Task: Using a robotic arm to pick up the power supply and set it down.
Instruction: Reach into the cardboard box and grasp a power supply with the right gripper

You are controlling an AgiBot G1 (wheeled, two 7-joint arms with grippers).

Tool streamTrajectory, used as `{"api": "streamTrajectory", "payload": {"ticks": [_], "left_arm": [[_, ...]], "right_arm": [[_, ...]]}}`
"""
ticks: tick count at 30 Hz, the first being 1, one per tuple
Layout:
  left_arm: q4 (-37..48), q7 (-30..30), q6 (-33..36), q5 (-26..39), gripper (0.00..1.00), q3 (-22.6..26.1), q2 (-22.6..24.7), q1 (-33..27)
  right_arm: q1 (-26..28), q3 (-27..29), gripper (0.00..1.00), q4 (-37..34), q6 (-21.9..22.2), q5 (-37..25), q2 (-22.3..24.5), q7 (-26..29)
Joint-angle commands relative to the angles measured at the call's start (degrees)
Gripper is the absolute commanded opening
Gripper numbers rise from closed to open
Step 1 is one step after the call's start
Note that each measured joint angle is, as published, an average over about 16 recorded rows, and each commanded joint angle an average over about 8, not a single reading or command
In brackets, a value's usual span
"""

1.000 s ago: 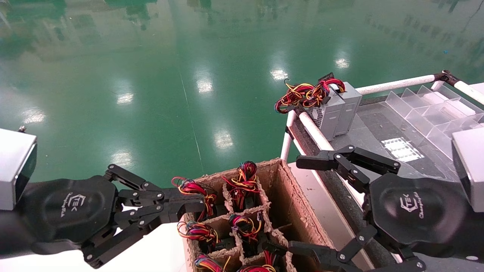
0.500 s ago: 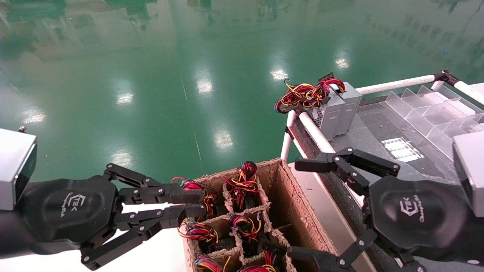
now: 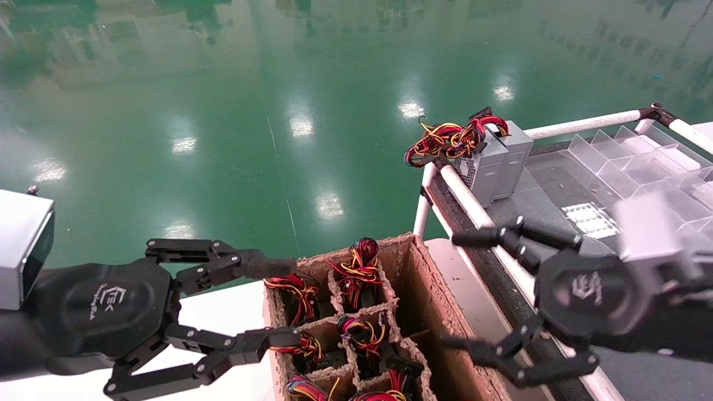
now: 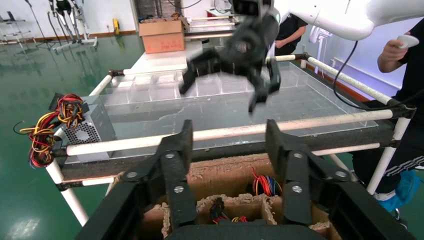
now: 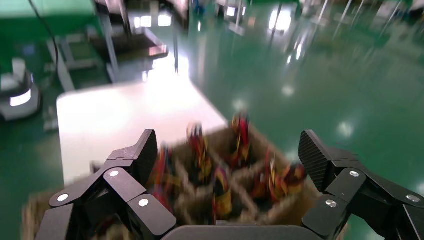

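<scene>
Wire bundles (image 3: 359, 270) poke out of the cells of a cardboard box (image 3: 423, 289). My left gripper (image 3: 281, 302) is partly open at the box's far-left corner, its fingers straddling a red and yellow bundle (image 3: 292, 289) without touching it. In the left wrist view the left gripper (image 4: 229, 145) hangs open over the cardboard cells (image 4: 225, 175). My right gripper (image 3: 457, 289) is open beside the box's right wall and is blurred by motion. The right gripper (image 5: 229, 152) holds nothing, with the cardboard box (image 5: 225, 185) below it.
Two grey metal boxes (image 3: 496, 161), one with a mesh side and sprawling red-yellow wires (image 3: 451, 139), stand at the corner of a white-railed rack (image 3: 462, 195). Clear plastic dividers (image 3: 640, 161) lie further right. A white table (image 3: 234, 312) is left of the box; green floor lies beyond.
My left gripper has gone from nearly shut at a wire bundle to partly open, and that bundle has sunk a little but still pokes out of its cell. My right arm is shifting and now blurred.
</scene>
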Motion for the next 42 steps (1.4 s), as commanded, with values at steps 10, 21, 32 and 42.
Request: {"api": "streamTrajectory", "payload": {"ticks": [10,21,32,42], "left_arm": [[0.0,0.0,0.0,0.0,1.0,0.0,0.0,0.0],[0.0,0.0,0.0,0.0,1.0,0.1,0.0,0.0],[0.0,0.0,0.0,-0.1,1.0,0.1,0.0,0.0],[0.0,0.1,-0.1,-0.1,1.0,0.1,0.0,0.0]], "right_arm": [[2.5,-6.2,1.0,2.0,-2.4,-11.9,-1.1,-3.2],[3.1,-11.2,0.43,5.4,-2.2,-18.9,-1.1,-6.9],[3.8,-12.9,0.0,5.5,-1.3,-21.7,-1.4,-8.3],[5.3,-14.9,0.0,4.5,-3.1,-21.5,-1.0,-10.3]]}}
